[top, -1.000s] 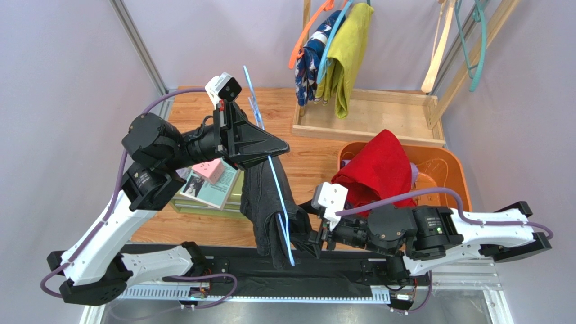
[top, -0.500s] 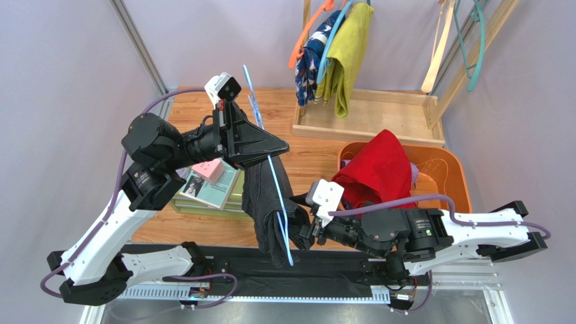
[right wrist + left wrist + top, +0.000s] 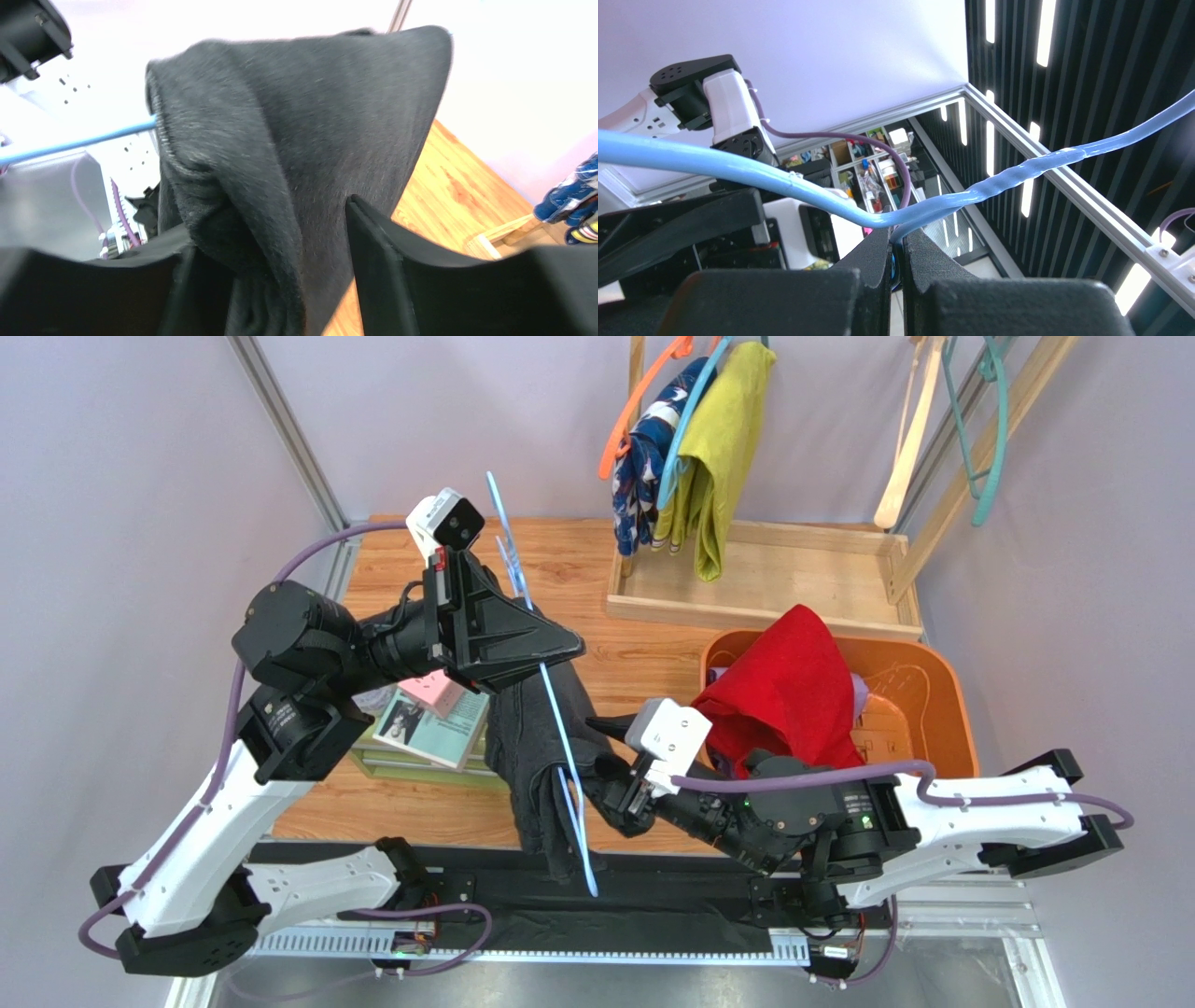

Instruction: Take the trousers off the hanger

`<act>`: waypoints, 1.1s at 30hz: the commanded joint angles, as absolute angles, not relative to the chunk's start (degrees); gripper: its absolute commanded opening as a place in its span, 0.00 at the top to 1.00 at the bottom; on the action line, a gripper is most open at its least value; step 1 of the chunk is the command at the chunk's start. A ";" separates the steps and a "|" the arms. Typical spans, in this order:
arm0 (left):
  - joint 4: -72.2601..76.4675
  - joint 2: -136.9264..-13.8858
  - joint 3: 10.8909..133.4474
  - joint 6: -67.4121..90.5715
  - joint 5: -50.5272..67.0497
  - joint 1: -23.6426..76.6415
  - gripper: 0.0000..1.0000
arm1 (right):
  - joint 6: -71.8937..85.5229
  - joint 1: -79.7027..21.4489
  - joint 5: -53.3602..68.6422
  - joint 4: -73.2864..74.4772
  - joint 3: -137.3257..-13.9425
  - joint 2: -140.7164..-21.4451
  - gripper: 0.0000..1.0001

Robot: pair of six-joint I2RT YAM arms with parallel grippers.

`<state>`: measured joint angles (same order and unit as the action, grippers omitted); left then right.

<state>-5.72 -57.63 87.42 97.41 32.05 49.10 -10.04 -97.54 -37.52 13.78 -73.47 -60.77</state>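
Right gripper [image 3: 274, 238] is nearest and sits at the near-right side of the soft black trousers [image 3: 530, 756]. Its jaws are spread with a thick fold of the cloth between them; a firm pinch is not clear. The trousers drape over the thin light-blue plastic hanger [image 3: 561, 742], whose long axis runs near to far with a slight slant. The cloth hangs down on both sides of the bar. Left gripper [image 3: 898, 241], farther back and higher, is pressed together on the hanger wire. The right arm is the nearer one to the cloth, so the pull is likely its job, sideways to the right off the bar. There is room that way: bare wooden table [image 3: 631, 658], then the orange plastic basket [image 3: 940, 686] holding the red garment [image 3: 786, 686]. A stack of booklets [image 3: 435, 735] crowds the left. The yellow-green [image 3: 723, 448] and navy patterned [image 3: 648, 455] pairs hang at the far rack.
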 commanded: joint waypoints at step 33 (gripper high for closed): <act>-5.19 -48.88 77.18 93.78 23.04 49.13 1.00 | -13.36 -97.73 -54.05 -20.64 -79.36 -64.16 1.00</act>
<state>-4.64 -53.17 80.47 95.77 27.05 49.10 -14.55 -97.73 -50.00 -2.42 -76.47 -64.23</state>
